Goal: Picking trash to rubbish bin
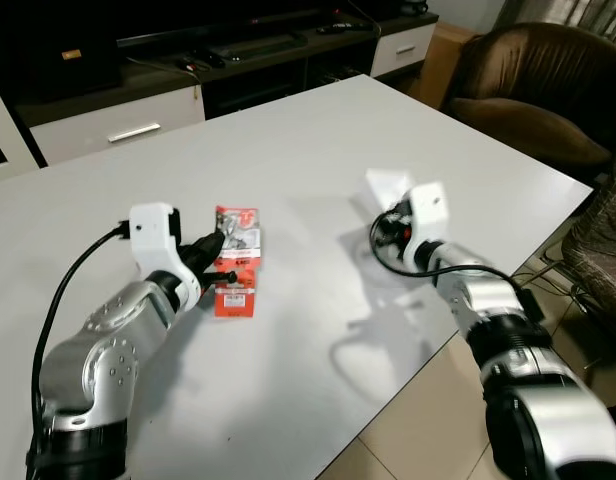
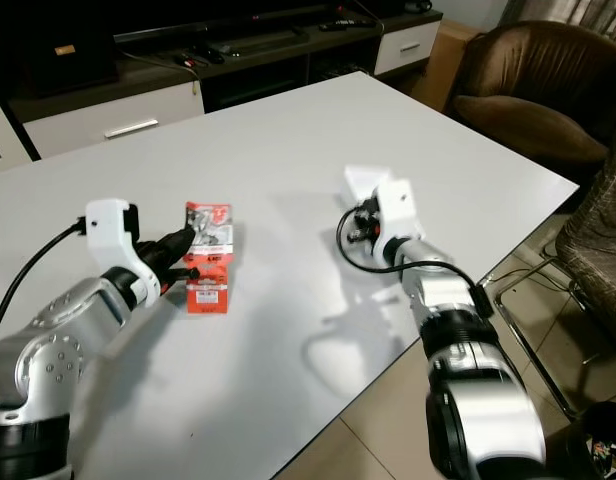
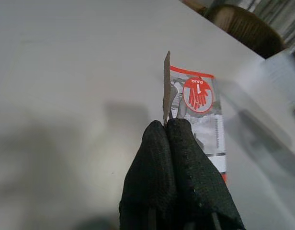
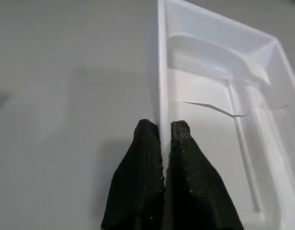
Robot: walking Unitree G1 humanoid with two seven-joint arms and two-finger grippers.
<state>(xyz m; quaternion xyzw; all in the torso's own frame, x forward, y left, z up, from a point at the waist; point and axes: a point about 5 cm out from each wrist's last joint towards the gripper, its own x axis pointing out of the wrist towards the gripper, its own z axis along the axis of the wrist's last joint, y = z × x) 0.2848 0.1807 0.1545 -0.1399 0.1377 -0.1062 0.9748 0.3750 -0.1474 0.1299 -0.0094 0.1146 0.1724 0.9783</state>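
One red glove packet [image 1: 237, 261] and one white plastic tray [image 4: 224, 110] are held over the one white bench [image 1: 288, 140], the tray to the right of the packet. Two pincers are in view, the left pincer [image 3: 165, 125] and the right pincer [image 4: 162, 128]. Beyond the bench stand one brown armchair [image 1: 533, 90] and one TV cabinet [image 1: 118, 115].

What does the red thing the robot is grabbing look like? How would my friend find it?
Find the big white table in front of the TV cabinet. Near the robot's side of it, the left pincer is shut on the edge of a flat red packet, with a grey picture and a red circle showing gloves. It is the colourful piece; the right pincer pinches a white plastic tray.
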